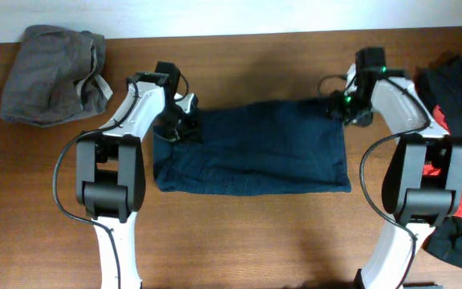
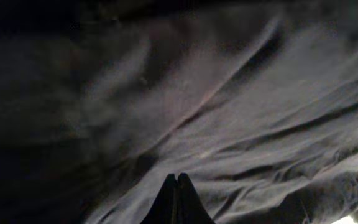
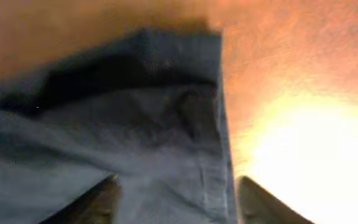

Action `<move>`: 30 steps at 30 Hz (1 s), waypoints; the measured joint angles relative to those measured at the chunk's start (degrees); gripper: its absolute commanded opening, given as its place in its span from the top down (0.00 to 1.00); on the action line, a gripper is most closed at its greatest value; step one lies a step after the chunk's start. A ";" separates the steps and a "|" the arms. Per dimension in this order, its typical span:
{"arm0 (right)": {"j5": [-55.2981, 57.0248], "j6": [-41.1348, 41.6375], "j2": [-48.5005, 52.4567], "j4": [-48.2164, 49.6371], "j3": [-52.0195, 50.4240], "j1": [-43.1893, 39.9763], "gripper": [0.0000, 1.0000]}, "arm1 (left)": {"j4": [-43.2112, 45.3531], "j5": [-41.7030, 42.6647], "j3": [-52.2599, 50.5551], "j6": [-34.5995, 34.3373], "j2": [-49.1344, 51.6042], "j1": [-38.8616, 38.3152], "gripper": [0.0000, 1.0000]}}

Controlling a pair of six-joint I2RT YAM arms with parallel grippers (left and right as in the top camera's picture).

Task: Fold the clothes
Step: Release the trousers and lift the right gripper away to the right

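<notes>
The clothes at hand are a dark navy garment [image 1: 255, 148] lying flat as a wide rectangle mid-table. My left gripper [image 1: 176, 124] sits at its upper left corner. In the left wrist view that gripper [image 2: 177, 182] is shut, tips pressed together just over wrinkled dark fabric [image 2: 241, 124], and no cloth shows between them. My right gripper [image 1: 339, 108] is at the upper right corner. Seen from its wrist, the right gripper [image 3: 179, 199] is open, and the navy hem [image 3: 219, 137] lies loose between the fingers [image 3: 104, 196].
A grey-olive garment [image 1: 50, 72] is bunched at the back left. Red and black clothes [image 1: 455, 112] are piled at the right edge. Bare wooden table [image 1: 255, 233] lies in front of the navy garment, with bright glare [image 3: 316, 155] beside the right gripper.
</notes>
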 measured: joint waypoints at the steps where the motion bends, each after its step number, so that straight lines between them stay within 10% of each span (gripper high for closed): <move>1: 1.03 0.42 0.11 -4.61 4.42 0.00 0.02 | -1.03 -0.90 1.92 1.22 0.09 0.35 0.99; 3: 2.32 0.04 0.20 -9.46 10.12 0.00 0.01 | -3.17 -2.93 4.94 2.43 0.09 0.79 0.84; 5: 3.91 0.09 0.39 -15.54 15.91 0.00 0.01 | -6.51 -6.82 8.68 3.41 0.09 1.14 0.01; 15: 7.65 0.11 0.31 -27.67 26.45 -4.66 0.01 | -16.98 -16.98 14.80 4.98 -0.24 8.46 0.01; 30: 8.37 0.09 0.33 -27.63 26.45 -9.27 0.01 | -8.85 0.02 -2.43 16.04 -0.26 12.24 0.01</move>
